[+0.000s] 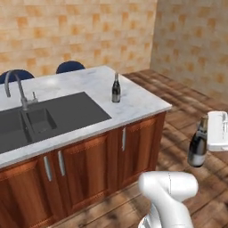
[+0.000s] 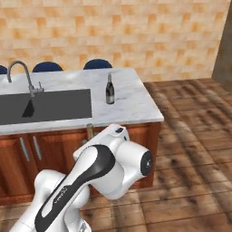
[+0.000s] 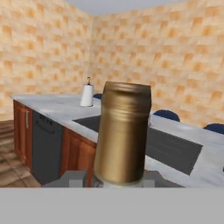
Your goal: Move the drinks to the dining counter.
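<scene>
Wine bottles, dark glass, two; marble dining counter [image 1: 147, 103] with black sink [image 1: 49, 118].
One wine bottle [image 1: 116, 88] stands upright on the counter's right end, beside the sink. Second, gold-capped wine bottle [image 1: 198, 143] is off the counter, above the wood floor, clamped between the gripper [image 3: 122, 180] jaws near its neck.

Surface [image 1: 142, 104]: bare marble at the right end and front edge. One dark bottle [image 1: 116, 88] stands upright near the sink's [image 1: 67, 111] right rim. Tap [image 1: 20, 91] rises behind the sink's left part. Floor [image 1: 178, 116] to the right open.
</scene>
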Available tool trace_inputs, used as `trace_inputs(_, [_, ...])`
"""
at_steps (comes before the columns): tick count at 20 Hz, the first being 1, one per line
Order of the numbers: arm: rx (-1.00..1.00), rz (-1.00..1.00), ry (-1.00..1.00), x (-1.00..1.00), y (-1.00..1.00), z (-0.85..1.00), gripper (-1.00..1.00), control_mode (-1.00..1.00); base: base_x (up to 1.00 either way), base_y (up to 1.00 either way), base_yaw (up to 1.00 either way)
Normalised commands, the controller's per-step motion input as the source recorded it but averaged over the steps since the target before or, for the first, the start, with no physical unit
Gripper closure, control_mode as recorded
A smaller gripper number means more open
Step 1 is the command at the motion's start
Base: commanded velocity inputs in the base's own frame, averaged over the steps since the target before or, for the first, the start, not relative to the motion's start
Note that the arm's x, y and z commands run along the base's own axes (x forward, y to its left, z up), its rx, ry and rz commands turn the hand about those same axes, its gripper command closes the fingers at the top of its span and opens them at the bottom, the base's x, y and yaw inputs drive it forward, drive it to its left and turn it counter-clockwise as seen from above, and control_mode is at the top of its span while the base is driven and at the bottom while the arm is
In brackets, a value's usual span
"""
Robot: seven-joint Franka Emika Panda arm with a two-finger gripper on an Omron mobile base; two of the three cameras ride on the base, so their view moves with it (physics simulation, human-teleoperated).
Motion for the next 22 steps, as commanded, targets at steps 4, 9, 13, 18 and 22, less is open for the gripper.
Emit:
trace_inputs(4, [0.00,0.00,0.00,0.00,0.00,0.00,1.00,1.00,0.79,-0.23,0.02])
trace_inputs(9, [0.00,0.00,0.00,0.00,0.00,0.00,1.00,1.00,0.82,-0.03,0.02])
trace_inputs(13, [0.00,0.00,0.00,0.00,0.00,0.00,1.00,1.00,0.81,0.00,0.06])
trace_inputs(18, [0.00,0.00,0.00,0.00,0.00,0.00,1.00,1.00,0.72,-0.11,0.07])
trace_inputs(22, [0.00,0.00,0.00,0.00,0.00,0.00,1.00,1.00,0.69,-0.31,0.10])
